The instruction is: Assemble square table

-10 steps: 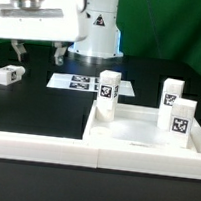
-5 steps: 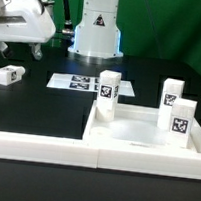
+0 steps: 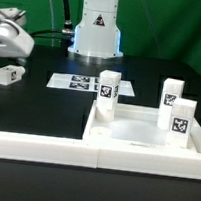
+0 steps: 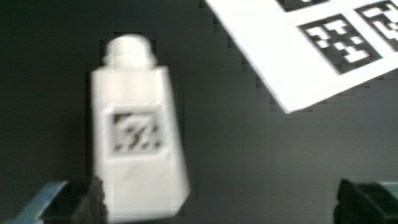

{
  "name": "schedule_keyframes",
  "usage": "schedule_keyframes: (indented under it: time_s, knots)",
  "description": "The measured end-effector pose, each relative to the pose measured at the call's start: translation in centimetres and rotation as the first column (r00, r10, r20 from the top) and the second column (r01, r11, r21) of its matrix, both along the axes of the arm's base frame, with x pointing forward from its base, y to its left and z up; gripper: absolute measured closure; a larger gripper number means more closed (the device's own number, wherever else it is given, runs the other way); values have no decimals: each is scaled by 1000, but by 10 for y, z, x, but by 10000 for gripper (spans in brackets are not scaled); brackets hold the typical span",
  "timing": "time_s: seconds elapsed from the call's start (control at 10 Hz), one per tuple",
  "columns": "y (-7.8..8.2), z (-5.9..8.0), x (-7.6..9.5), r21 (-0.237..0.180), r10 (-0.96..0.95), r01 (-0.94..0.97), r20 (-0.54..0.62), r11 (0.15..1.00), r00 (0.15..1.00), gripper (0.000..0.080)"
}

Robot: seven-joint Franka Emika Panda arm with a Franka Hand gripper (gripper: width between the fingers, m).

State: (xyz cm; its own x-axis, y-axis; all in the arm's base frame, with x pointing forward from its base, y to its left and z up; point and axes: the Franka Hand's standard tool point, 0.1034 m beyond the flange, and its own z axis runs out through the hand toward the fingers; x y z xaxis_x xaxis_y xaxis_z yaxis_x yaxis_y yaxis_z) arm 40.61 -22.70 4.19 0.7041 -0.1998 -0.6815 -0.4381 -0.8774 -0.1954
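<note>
Gaping wide, empty pincer [image 4: 210,196] above loose table leg [image 4: 139,130]

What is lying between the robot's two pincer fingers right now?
A white table leg with a black-and-white tag lies on the black table between the open pincer's fingers. The wrist view shows it; nothing grips it yet.

White arm [image 3: 97,23], blk cables, dark hand [image 4: 214,198] fingers

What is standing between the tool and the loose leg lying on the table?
Nothing visible. In the wrist view the leg lies flat on the black table, with the open tool fingertips to either side and no other object between.
</note>
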Motion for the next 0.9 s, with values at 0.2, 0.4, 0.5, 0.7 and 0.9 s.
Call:
schedule_keyframes:
  time_s: [0.2,0.4,0.5,0.7,0.9]
  knots:
    - [2,1,-2,3,-6,6,-3,1000,1000,151]
    - [2,1,-2,3,-6,6,-3,1000,1000,151]
    - [1,0,-4,4,-8,8,-5,1000,1000,151]
    - [-2,-13,-29,27,-32,33,-47,999,998,151]
    - [1,-27,-47,36,-43,46,-93,998,995,151]
